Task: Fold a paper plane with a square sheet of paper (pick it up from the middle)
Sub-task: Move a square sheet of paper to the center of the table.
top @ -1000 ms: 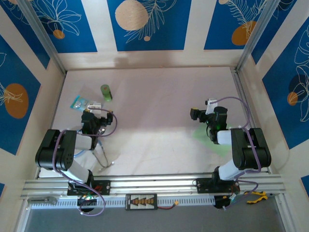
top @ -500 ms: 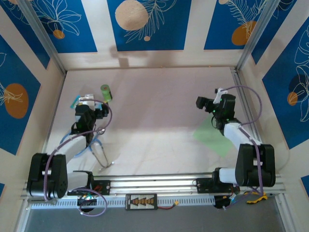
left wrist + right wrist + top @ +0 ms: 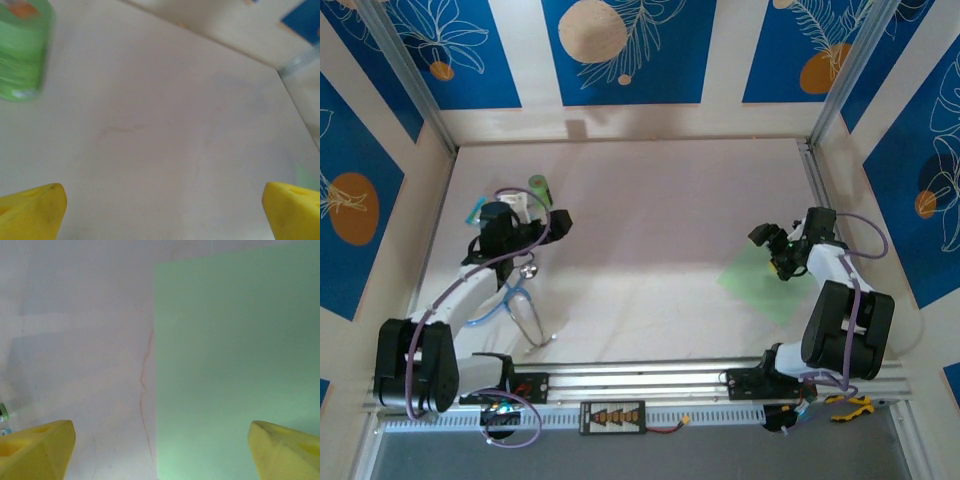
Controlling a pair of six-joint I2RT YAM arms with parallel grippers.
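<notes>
A pale-green square sheet of paper (image 3: 758,287) lies flat on the table (image 3: 640,200), right of centre. The right gripper (image 3: 160,450) hangs over one edge, jaws spread wide, holding nothing. The left gripper (image 3: 162,212), equally spread and empty, is near a green cylinder (image 3: 539,190).

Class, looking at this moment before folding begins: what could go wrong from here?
The square sheet of paper lies flat, and the right jaws stand open over its edge, not its middle: a pinch here may slide or crumple it. The left jaws hang open near the green cylinder, which a sweep could knock.
</notes>
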